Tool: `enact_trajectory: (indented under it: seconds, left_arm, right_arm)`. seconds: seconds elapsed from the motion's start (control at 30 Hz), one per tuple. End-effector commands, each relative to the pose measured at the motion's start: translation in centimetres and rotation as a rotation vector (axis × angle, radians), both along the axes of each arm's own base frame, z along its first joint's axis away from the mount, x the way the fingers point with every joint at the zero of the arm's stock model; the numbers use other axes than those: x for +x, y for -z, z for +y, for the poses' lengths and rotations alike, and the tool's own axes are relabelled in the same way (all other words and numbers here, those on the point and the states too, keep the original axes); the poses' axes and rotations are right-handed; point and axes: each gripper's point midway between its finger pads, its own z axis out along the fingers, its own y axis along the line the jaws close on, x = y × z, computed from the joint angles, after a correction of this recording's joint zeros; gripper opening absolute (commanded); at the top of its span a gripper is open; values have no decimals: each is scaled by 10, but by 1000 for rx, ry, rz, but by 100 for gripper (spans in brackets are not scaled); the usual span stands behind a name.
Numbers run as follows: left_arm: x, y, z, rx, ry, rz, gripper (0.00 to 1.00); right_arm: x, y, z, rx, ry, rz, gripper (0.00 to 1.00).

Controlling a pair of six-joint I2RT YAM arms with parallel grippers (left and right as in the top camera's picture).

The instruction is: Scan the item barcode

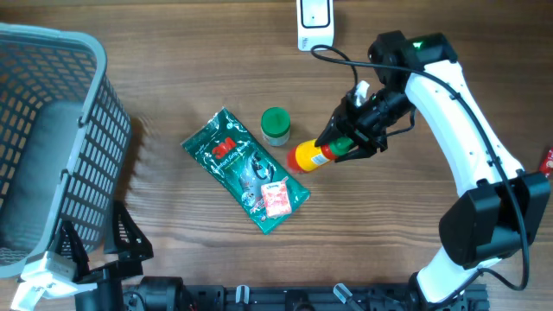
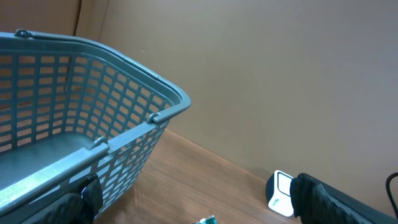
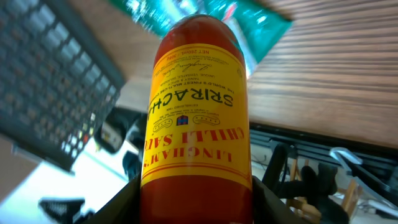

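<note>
The basket (image 2: 74,93) lies close beside the left gripper (image 2: 199,202), its fingers spread wide and empty. The right gripper (image 1: 339,149) clenches the sriracha bottle (image 1: 307,156) between its fingers, so the grasp seems made; bringing its barcode to the scanner (image 1: 314,22), well beyond the fingertips, remains

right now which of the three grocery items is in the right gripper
The sriracha bottle with the yellow label: the right gripper is shut on it, while the green-lidded jar and green packet sit untouched.
</note>
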Motion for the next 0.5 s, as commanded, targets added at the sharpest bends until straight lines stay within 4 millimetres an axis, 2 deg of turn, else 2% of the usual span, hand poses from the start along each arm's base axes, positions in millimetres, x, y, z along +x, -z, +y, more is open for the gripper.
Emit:
enact_trajectory:
  seconds: [0.0, 0.03, 0.07, 0.1, 0.13, 0.23, 0.33, 0.37, 0.43, 0.47]
  left_arm:
    - [-1, 0, 0, -5, -1, -5, 100]
    - [-1, 0, 0, -4, -1, -5, 100]
    - [-1, 0, 0, -5, -1, -5, 100]
    - [-1, -1, 0, -4, -1, -6, 100]
    - [-1, -1, 0, -5, -1, -6, 100]
    - [-1, -1, 0, -4, -1, -6, 100]
    - [-1, -1, 0, -5, -1, -6, 100]
    - [-1, -1, 0, -4, -1, -6, 100]
    - [-1, -1, 0, -4, -1, -6, 100]
    - [-1, -1, 0, -5, -1, -6, 100]
  right_arm:
    - [8, 2, -10, -57, -59, -119, 29]
    - [18, 26, -47, -341, 15, -118, 29]
    - [24, 35, -71, -512, 84, -120, 28]
    - [31, 39, -91, -649, 162, -127, 30]
    - [40, 41, -96, -690, 212, -152, 33]
    - [63, 48, -89, -660, 274, -222, 41]
    - [52, 81, -85, -654, 342, -130, 41]
    - [42, 93, -84, -650, 352, -81, 42]
    - [30, 100, -75, -605, 350, -17, 42]
    - [30, 99, -73, -592, 351, -13, 46]
